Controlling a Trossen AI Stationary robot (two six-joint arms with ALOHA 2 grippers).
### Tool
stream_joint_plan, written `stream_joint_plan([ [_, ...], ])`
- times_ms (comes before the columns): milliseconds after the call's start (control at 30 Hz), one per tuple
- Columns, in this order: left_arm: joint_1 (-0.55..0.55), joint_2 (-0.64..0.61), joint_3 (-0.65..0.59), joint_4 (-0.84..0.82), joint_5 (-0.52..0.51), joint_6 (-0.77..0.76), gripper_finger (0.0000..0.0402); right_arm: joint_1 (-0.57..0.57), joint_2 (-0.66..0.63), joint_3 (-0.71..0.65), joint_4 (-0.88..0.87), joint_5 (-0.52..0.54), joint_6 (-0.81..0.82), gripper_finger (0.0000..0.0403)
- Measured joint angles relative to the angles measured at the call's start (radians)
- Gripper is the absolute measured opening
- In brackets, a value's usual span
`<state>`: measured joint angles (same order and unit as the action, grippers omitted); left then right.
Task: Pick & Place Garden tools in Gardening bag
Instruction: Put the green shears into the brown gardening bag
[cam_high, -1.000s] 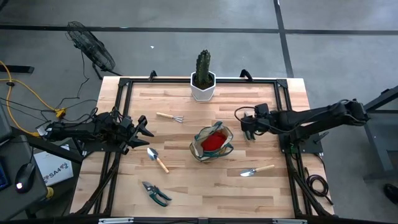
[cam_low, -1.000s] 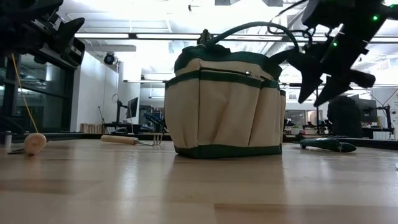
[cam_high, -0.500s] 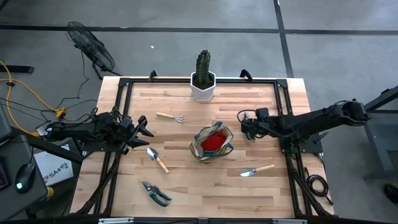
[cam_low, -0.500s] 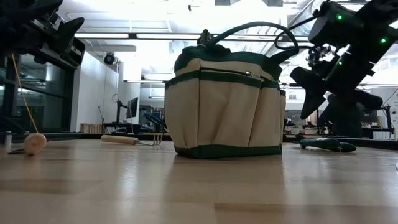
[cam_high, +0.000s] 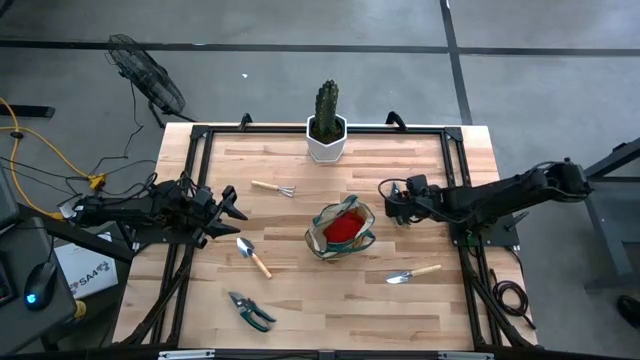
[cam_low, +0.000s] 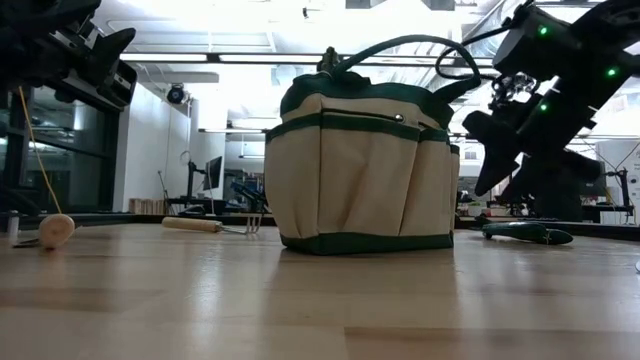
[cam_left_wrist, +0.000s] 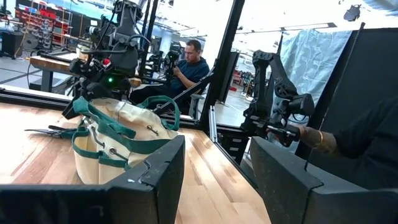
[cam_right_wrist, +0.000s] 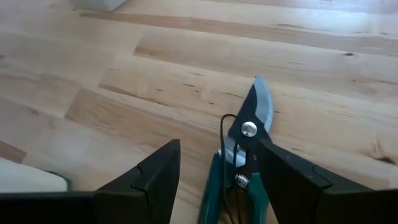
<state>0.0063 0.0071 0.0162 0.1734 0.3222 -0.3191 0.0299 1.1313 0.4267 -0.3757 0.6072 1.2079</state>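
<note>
Pruning shears (cam_right_wrist: 249, 130) lie right beneath my right gripper (cam_right_wrist: 219, 155), blade pointing ahead; my fingers stand wide apart, holding nothing; the bag (cam_high: 342, 230) stands near, to the left of that gripper; I judge I'm reaching for the shears; next: descend, straddle them, close; some letters legible on the white box.

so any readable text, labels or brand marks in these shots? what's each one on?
"SAA": on the white box on the floor left of the table; the letters after it are too small to read.
Nothing readable on the gardening bag, the white pot or the arms.
</note>
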Motion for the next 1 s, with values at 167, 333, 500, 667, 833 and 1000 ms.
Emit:
stream_joint_plan([
  [167, 0.000, 0.000, 0.000, 0.000, 0.000, 0.000, 0.0180, -0.003, 0.086, 0.000, 0.043, -0.004, 0.001, 0.0201],
  [333, 0.000, 0.000, 0.000, -0.004, 0.000, 0.000, 0.0180, -0.036, 0.150, 0.000, 0.096, -0.019, -0.005, 0.0201],
  [500, 0.000, 0.000, 0.000, -0.005, -0.002, 0.000, 0.0180, -0.074, 0.190, 0.000, 0.116, -0.055, -0.026, 0.0201],
  [667, 0.000, 0.000, 0.000, -0.010, -0.004, 0.000, 0.0180, -0.101, 0.209, 0.000, 0.125, -0.060, -0.027, 0.0201],
  [833, 0.000, 0.000, 0.000, -0.020, -0.003, 0.000, 0.0180, -0.112, 0.210, 0.000, 0.127, -0.076, -0.035, 0.0201],
  [1000, 0.000, 0.000, 0.000, -0.020, -0.003, 0.000, 0.0180, -0.112, 0.210, 0.000, 0.127, -0.079, -0.035, 0.0200],
])
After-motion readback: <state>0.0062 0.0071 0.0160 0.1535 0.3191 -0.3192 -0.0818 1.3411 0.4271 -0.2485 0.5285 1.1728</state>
